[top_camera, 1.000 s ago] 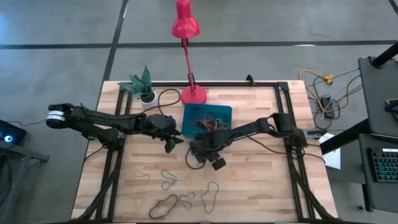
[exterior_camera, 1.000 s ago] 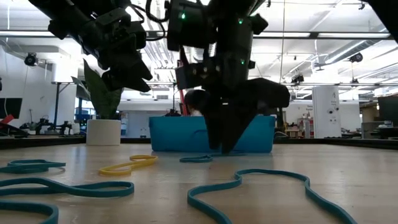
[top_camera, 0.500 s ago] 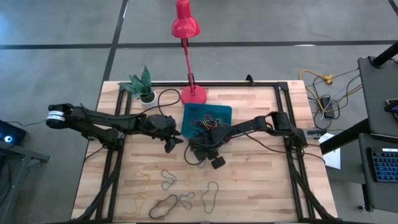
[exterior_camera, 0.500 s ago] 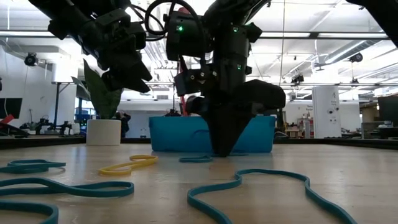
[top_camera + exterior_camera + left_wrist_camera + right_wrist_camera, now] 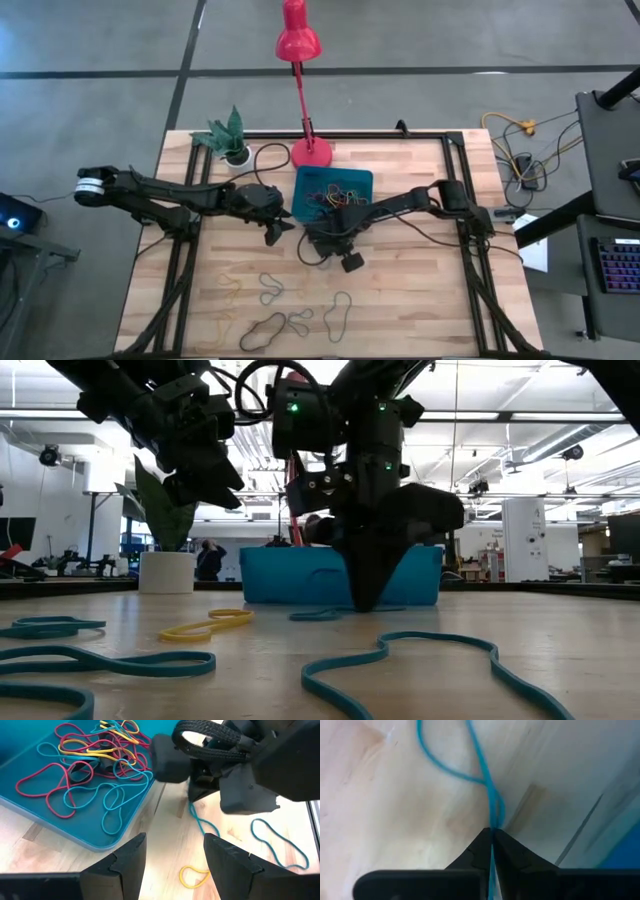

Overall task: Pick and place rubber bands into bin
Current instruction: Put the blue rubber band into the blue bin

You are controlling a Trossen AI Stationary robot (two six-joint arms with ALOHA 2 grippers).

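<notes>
2 dark arms, each w/ 1 gripper: left gripper (image 5: 273,232), right gripper (image 5: 318,250). 1 teal bin (image 5: 362,181) holding a tangle of rubber bands (image 5: 95,765), red, blue, yellow and black; too knotted to count, approx 10+. Loose bands on the table (image 5: 420,300): about 6 in the high view, i.e. 1 yellow (image 5: 231,287), 1 more yellowish near the front edge (image 5: 222,327), 1 grey-green (image 5: 270,288), 1 dark (image 5: 263,329), 1 pale (image 5: 300,320), 1 green oval (image 5: 339,312). Plus 1 blue band (image 5: 487,785) at the right fingertips. 1 red lamp (image 5: 300,60), 1 potted plant (image 5: 229,135). 1 person (image 5: 209,558) far back in the low view.
</notes>
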